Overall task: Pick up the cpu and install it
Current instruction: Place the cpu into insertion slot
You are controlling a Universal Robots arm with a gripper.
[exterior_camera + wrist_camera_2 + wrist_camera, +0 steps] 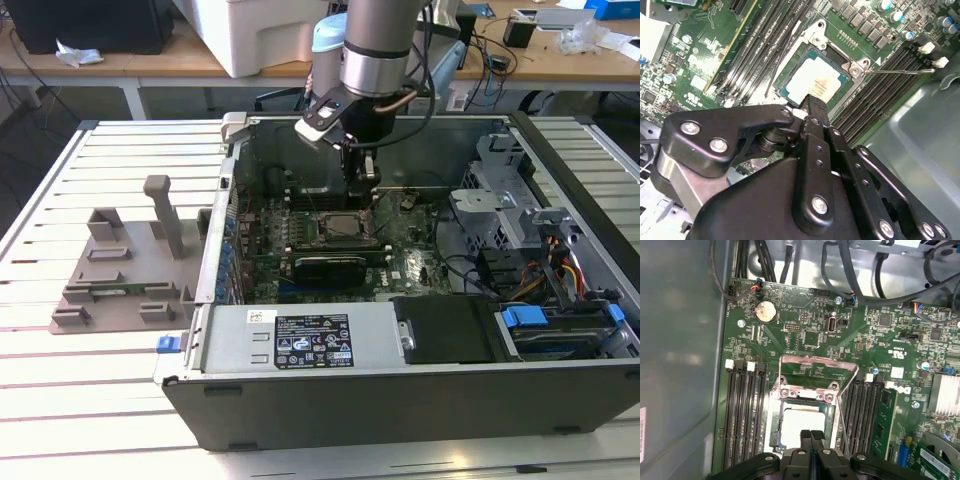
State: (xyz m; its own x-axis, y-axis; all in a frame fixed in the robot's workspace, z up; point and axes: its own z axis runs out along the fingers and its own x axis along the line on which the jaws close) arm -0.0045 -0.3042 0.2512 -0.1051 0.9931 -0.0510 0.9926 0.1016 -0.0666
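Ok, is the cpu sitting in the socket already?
Yes, the cpu lies flat in the open socket beneath the shut tool.

The cpu [815, 82] had a shiny silver top with a brownish smudge in the middle and a thin green rim. The motherboard [805, 340] was dark green, its memory slots [742, 405] black with white clips, and the coin battery [765, 311] silver. The gripper [810, 434] was plain black. The case [400, 400] was dark grey with blue tabs [522, 317]. The holder block [110, 270] looked dull grey against the pale slatted table [100, 420].
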